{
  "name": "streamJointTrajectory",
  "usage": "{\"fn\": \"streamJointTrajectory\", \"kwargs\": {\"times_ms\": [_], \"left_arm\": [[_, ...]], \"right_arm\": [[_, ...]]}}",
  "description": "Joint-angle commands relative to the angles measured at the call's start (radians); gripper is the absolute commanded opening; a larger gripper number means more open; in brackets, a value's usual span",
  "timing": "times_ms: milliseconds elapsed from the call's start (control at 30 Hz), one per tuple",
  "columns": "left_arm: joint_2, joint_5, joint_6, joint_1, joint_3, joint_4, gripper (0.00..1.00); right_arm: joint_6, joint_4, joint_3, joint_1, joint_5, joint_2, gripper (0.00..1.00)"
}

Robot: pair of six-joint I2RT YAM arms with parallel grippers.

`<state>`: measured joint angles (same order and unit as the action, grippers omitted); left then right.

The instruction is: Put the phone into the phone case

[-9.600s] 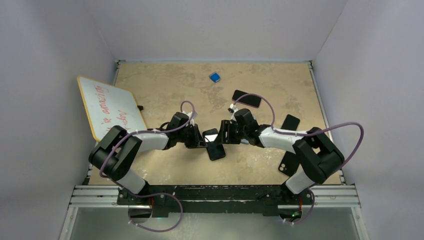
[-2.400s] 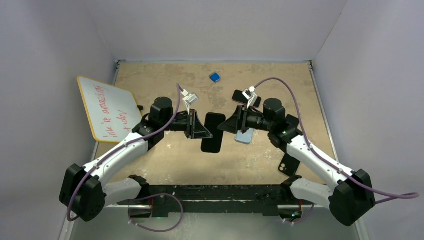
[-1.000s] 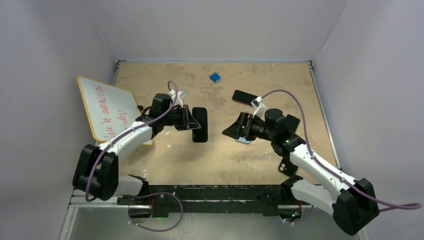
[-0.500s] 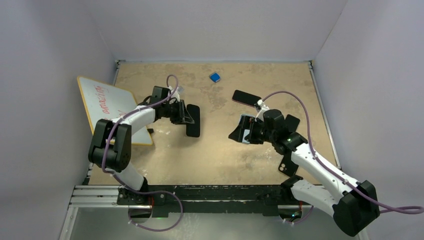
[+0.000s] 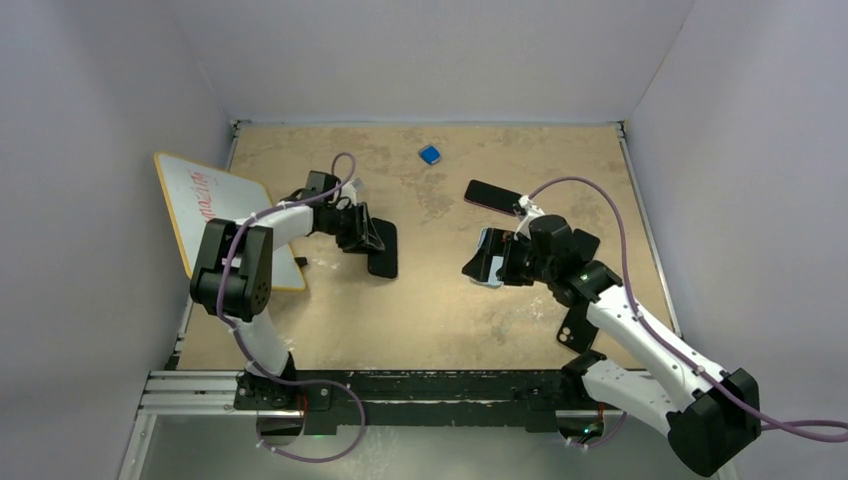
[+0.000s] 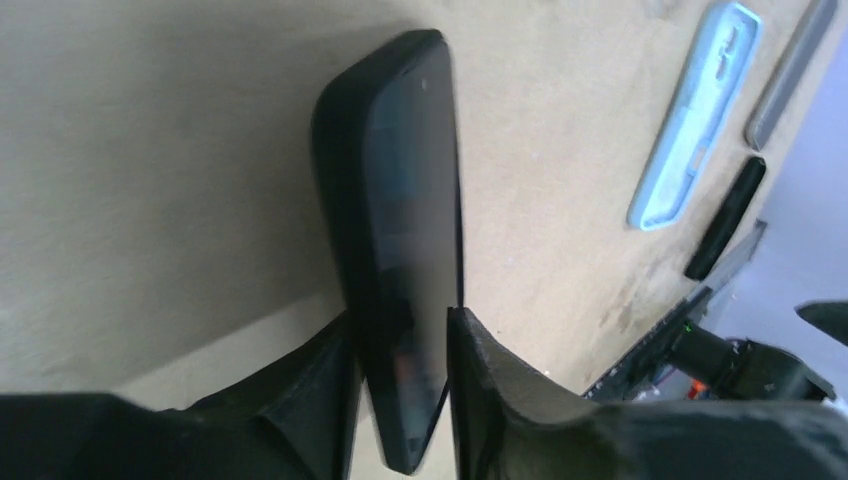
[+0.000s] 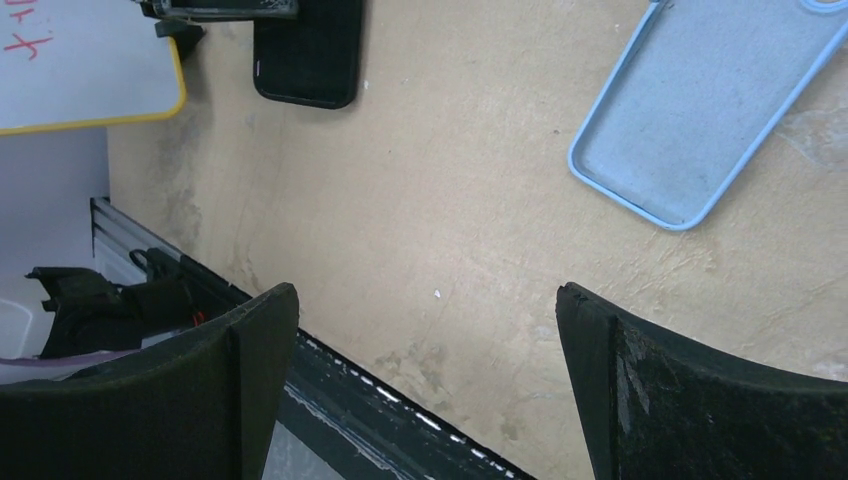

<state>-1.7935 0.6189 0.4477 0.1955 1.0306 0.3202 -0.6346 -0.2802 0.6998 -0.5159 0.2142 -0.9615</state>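
Left wrist: black phone (image 6: pixel 400 250) (glossy screen) between fingers (image 6: pixel 500 390)

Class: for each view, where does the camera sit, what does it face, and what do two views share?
Top external: above, behind the robot, looking down on the table; left arm, right arm show.
Left wrist: low over table, left gripper flanking the black phone.
Right wrist: looking down past the open right gripper.
Both wrist views share the light blue case.

Your top view: high above the near edge, facing down, whole table (image 5: pixel 440 320). Left wrist: very near, skimming along the black phone (image 6: pixel 400 250). Right wrist: farther, looking down. All three share phone and blue case (image 7: pixel 700 120).
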Motion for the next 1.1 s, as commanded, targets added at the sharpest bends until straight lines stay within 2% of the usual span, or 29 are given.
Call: {"fn": "streamJointTrajectory", "kwargs": {"times_ms": [0, 100, 367, 500, 700, 767, 933, 1067], "left_arm": [[0.024, -0.152, -0.044, -0.022, 0.055, 0.079, 0.41], [0.067, -0.225, -0.046, -0.022, 0.038, 0.095, 0.49], [0.257, -0.247, -0.094, -0.016, 0.051, 0.161, 0.82], [0.376, -0.219, -0.127, 0.031, 0.028, 0.16, 0.88], [0.514, -0.189, -0.17, 0.118, -0.065, 0.118, 0.92], [0.543, -0.183, -0.181, 0.126, -0.096, 0.096, 0.92], [0.556, -0.176, -0.208, 0.127, -0.094, 0.116, 0.95], [0.559, -0.17, -0.221, 0.127, -0.106, 0.123, 0.96]], "right_arm": [[-0.022, -0.09, 0.071, 0.002, -0.096, 0.014, 0.99], [-0.106, -0.157, 0.074, 0.001, -0.215, 0.02, 0.99], [-0.292, -0.257, 0.065, 0.001, -0.407, -0.002, 0.99], [-0.34, -0.335, 0.105, 0.002, -0.542, -0.079, 0.99], [-0.202, -0.3, 0.152, 0.02, -0.574, -0.24, 0.98], [-0.163, -0.276, 0.166, 0.021, -0.565, -0.287, 0.95], [-0.062, -0.129, 0.165, 0.043, -0.538, -0.359, 0.92], [0.127, 0.023, 0.213, 0.057, -0.476, -0.419, 0.96]]}}
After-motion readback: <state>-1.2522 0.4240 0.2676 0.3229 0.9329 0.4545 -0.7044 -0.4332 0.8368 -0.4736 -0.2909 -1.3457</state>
